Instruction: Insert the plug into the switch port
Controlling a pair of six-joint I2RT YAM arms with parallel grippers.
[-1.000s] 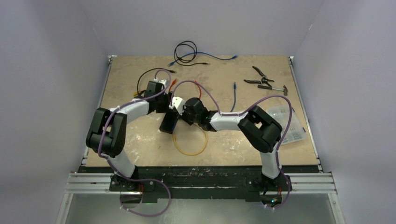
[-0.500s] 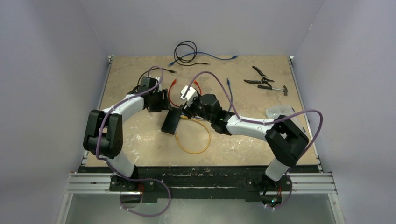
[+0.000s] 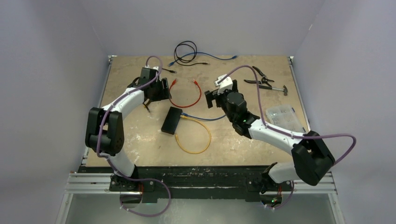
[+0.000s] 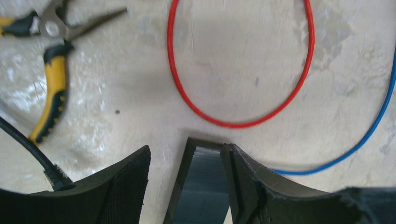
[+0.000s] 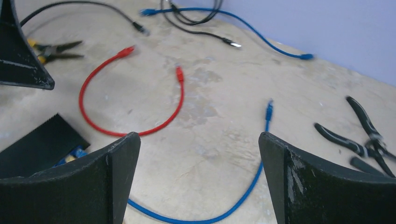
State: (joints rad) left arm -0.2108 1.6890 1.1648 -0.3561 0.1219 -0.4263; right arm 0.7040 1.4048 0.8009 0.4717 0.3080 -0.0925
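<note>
- Lavender walls enclose a worn beige table. Only the overhead view shows both arms at once, a black cable coil at the far edge and a clear plastic box on the right.
- Switch: lies flat near the table's middle, between the two arms, with neither gripper touching it.
- Yellow cable: loops on the near side of the switch. A blue cable leaves the switch's far end toward the right arm.
- Left gripper: fingers spread with nothing between them, just beside the switch's far end.
- Left wrist view: shows the switch's end through the finger gap, with the red cable loop beyond it. It also shows yellow-handled pliers, which the arm mostly hides from overhead.
- Right gripper: fingers spread wide and empty, well apart from the switch.
- Right wrist view: a blue plug sits at the switch's port edge with a yellow end beside it. How deep it sits cannot be told. Black pliers lie to the right.
</note>
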